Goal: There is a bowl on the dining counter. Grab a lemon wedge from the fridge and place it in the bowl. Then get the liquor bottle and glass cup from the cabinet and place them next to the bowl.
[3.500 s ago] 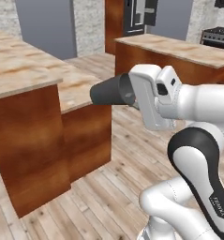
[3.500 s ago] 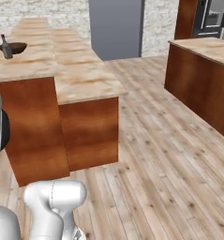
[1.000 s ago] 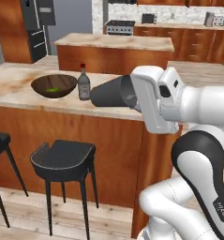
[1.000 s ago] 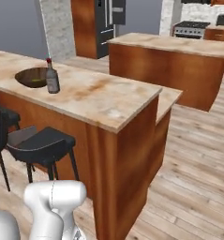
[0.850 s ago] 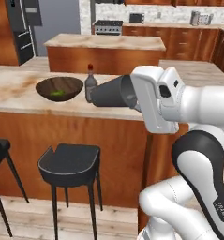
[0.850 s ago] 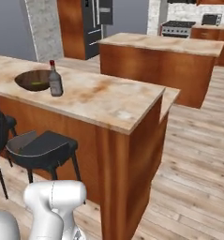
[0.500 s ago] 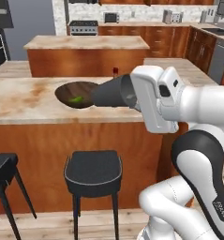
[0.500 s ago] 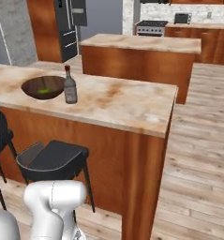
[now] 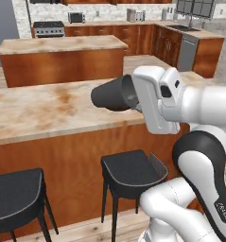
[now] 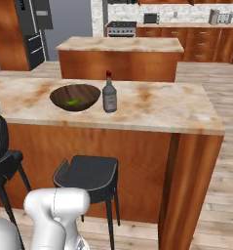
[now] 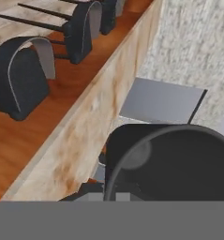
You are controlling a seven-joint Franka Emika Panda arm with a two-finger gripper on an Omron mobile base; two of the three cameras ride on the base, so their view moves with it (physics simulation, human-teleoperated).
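We carry the cup (image 9: 115, 94) lying on its side, its bottom pointing left over the bench (image 9: 34, 118), with our fingers pinching it at the rim end. The bowl (image 10: 75, 97) stands on the bench, with a green wedge (image 10: 74, 102) inside. The bottle (image 10: 109, 94) stands just beside it, upright.

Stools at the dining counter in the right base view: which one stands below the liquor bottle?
The full stool, with its whole seat in view, under the liquor bottle; the other stool is cut by the left edge.
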